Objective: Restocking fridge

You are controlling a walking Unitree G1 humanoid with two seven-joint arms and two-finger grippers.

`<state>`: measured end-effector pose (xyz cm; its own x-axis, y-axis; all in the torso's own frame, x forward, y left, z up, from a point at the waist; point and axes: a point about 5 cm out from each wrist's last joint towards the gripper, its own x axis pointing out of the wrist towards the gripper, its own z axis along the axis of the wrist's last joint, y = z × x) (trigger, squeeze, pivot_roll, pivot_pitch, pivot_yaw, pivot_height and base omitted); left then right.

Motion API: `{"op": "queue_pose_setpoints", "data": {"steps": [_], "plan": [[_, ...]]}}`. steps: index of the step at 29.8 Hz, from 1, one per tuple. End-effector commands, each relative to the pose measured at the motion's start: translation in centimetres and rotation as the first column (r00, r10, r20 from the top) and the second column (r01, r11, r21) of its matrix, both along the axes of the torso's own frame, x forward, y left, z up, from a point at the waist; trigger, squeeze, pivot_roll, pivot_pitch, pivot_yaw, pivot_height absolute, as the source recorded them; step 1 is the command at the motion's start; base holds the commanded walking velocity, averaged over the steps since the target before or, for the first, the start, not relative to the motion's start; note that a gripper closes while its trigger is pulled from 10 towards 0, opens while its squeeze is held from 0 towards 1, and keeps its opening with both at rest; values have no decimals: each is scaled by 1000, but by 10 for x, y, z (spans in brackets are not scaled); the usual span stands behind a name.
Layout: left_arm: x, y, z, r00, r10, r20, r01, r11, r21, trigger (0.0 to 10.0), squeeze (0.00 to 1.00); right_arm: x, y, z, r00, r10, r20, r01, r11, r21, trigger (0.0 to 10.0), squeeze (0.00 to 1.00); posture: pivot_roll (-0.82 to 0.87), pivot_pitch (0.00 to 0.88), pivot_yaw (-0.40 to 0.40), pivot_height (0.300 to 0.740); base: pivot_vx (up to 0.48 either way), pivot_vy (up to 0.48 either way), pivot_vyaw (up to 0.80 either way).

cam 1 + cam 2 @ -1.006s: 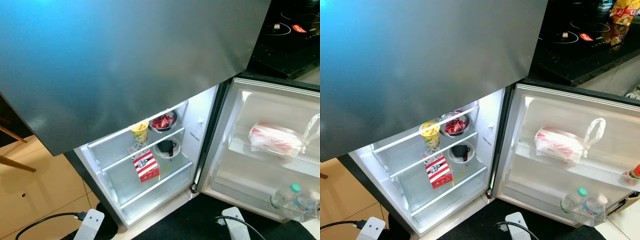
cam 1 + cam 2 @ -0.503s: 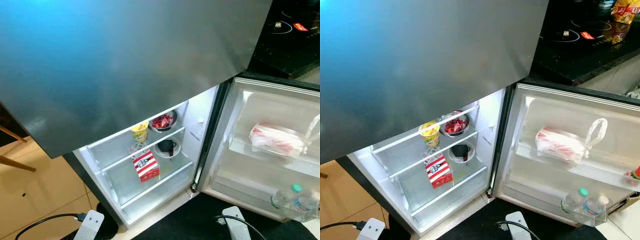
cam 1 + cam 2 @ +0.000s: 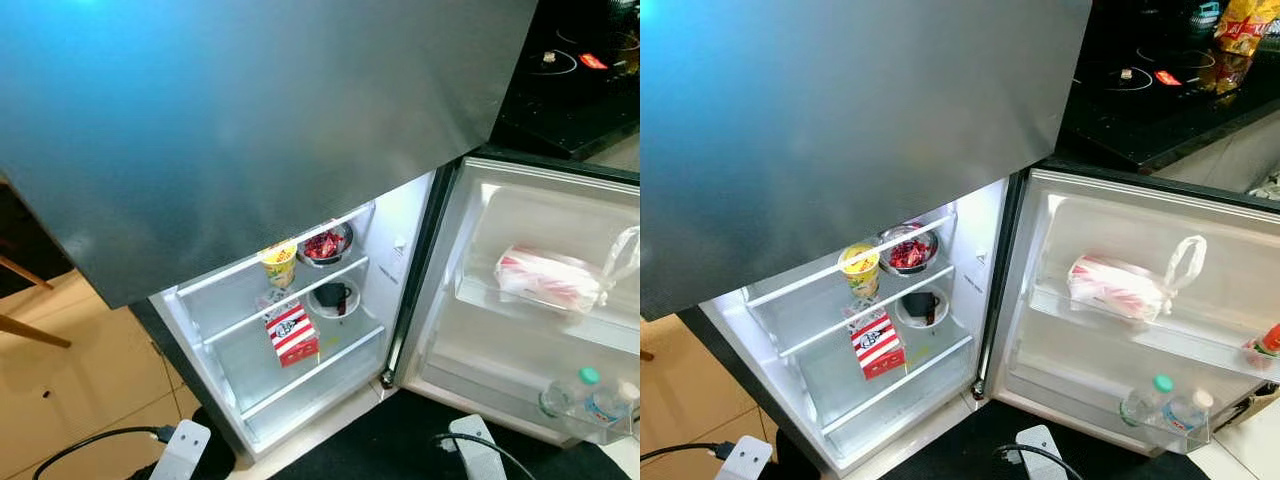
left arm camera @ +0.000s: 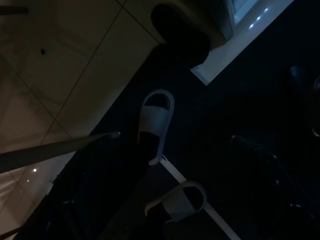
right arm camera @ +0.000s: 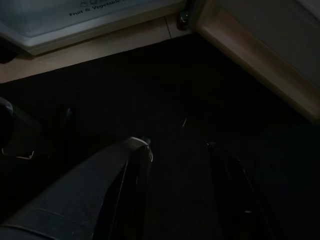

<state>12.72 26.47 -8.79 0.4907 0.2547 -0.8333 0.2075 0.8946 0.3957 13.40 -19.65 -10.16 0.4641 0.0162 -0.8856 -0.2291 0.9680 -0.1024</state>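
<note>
The fridge's lower compartment (image 3: 300, 330) stands open, its door (image 3: 540, 300) swung out to the right. On the shelves are a yellow cup (image 3: 279, 264), a metal bowl of red pieces (image 3: 325, 243), a white bowl with a dark item (image 3: 333, 296) and a red-and-white striped box (image 3: 292, 333). The door racks hold a bagged red-and-white pack (image 3: 545, 278) and two water bottles (image 3: 585, 395). Both arms hang low over the dark floor mat. The left gripper (image 4: 176, 136) and the right gripper (image 5: 177, 144) each have their fingers apart with nothing between them.
The closed grey upper door (image 3: 250, 120) overhangs the open compartment. A black cooktop (image 3: 1150, 90) with snack bags (image 3: 1240, 25) lies at the back right. Two white slippers (image 4: 155, 122) rest on the dark mat (image 3: 380, 445), with a black cable (image 3: 90, 445) over tan tiles on the left.
The camera has shifted slightly. Nothing in the fridge has moved.
</note>
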Motion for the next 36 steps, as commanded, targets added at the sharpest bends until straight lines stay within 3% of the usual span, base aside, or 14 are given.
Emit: {"op": "queue_pose_setpoints", "data": {"steps": [1, 18, 36], "plan": [[-3, 2, 0, 1000, -8, -9, 8, 1000, 2, 10000, 0, 0, 0, 0, 1000, -13, 7, 13, 1000, 3, 10000, 0, 31, 0, 22, 740, 0, 0, 0], [-6, 9, 1, 1000, -5, -14, 5, 1000, 13, 10000, 0, 0, 3, 0, 1000, -19, 8, 19, 1000, 12, 10000, 0, 32, 0, 28, 740, 0, 0, 0], [6, -6, 0, 1000, -23, 1, 23, 1000, -3, 10000, 0, 0, 4, 0, 1000, -17, 12, 17, 1000, 14, 10000, 0, 33, 0, 24, 740, 0, 0, 0]]}}
